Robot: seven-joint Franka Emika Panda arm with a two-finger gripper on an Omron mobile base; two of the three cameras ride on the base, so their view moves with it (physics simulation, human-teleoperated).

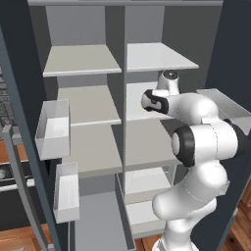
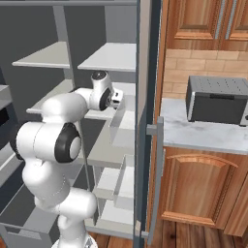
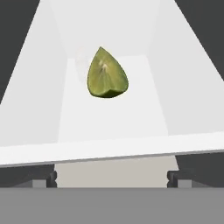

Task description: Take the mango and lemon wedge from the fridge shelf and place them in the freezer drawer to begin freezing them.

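Bright-white fridge shelf [image 3: 113,127] — the lemon wedge [image 3: 107,74] lies on it, toward the back.

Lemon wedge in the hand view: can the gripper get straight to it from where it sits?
Probably yes. The lemon wedge lies alone on the white fridge shelf, ahead and centred between the fingertips, which stand wide apart. Nothing lies between; only the shelf's front edge must be cleared.

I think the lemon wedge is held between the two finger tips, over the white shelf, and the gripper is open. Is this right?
Not quite. The hand view shows the lemon wedge lying on the white shelf ahead of the gripper, apart from both finger tips, not held between them. The rest stands: the shelf is white and the gripper is open.
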